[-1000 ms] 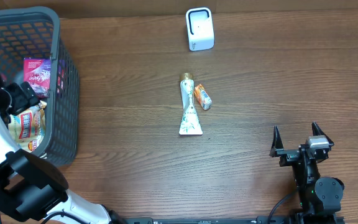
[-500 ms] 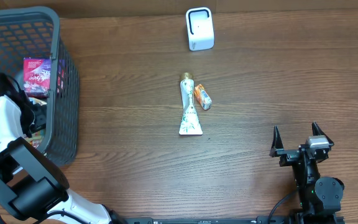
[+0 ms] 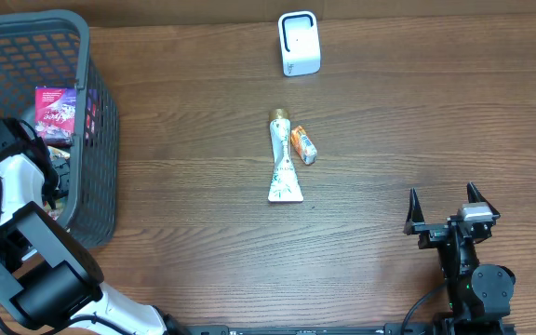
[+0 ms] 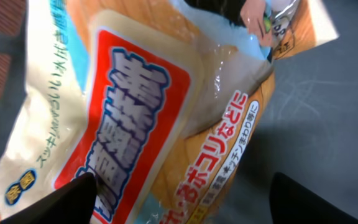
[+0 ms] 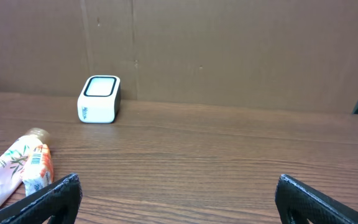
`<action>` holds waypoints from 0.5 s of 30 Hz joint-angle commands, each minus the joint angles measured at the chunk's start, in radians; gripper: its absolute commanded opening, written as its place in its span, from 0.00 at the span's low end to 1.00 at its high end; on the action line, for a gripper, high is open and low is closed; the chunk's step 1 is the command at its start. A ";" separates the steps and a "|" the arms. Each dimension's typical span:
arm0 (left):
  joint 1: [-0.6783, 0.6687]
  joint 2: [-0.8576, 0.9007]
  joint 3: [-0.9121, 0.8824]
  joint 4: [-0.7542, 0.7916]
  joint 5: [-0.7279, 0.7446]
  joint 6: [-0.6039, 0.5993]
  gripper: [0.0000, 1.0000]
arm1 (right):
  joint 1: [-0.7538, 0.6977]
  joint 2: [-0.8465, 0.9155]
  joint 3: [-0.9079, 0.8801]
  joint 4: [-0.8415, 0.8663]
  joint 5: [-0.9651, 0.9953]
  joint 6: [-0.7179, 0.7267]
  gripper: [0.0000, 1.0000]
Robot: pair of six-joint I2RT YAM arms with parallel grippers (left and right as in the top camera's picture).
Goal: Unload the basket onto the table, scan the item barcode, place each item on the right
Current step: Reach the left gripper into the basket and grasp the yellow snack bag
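The jaws of the left gripper point(image 4: 188, 208) are standing spread apart. One dark finger point(image 4: 73, 200) is lying against the edge of a snack bag point(image 4: 135, 112), and the other one is hanging clear of it, over the grey floor of the basket point(image 3: 100, 112). The bag is orange and white with a red label and printed letters. It is lying tilted between the two fingers and is filling most of the left wrist view. It is not being pinched. From above, the left arm is reaching down into the basket at the left edge of the table point(image 3: 203, 242), and it is hiding most of the bag. A pink packet point(image 3: 56, 110) is lying deeper in the same basket, near the arm.

The jaws of the right gripper point(image 3: 442, 209) are also standing wide apart, and nothing is between them. This gripper is hovering low over the near right part of the table and is pointing toward the far side.

In the middle of the table, a white tube point(image 3: 282, 163) with a gold cap is lying flat. A small orange box point(image 3: 303, 144) is lying just beside its cap end, touching it or almost so. The white scanner point(image 3: 299, 44) is standing upright at the far edge of the table, well apart from the basket and from both grippers.
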 commanded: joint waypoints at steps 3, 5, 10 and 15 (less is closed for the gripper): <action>0.001 0.009 -0.039 0.015 -0.009 0.016 0.72 | 0.005 -0.010 -0.011 0.007 0.003 -0.001 1.00; 0.001 0.009 -0.039 0.012 -0.009 0.016 0.70 | 0.005 -0.010 -0.011 0.007 0.003 -0.001 1.00; 0.001 0.009 -0.048 0.002 -0.009 0.016 0.63 | 0.005 -0.010 -0.011 0.007 0.003 -0.001 1.00; 0.001 0.009 -0.089 0.016 -0.009 0.016 0.63 | 0.005 -0.010 -0.011 0.007 0.003 -0.001 1.00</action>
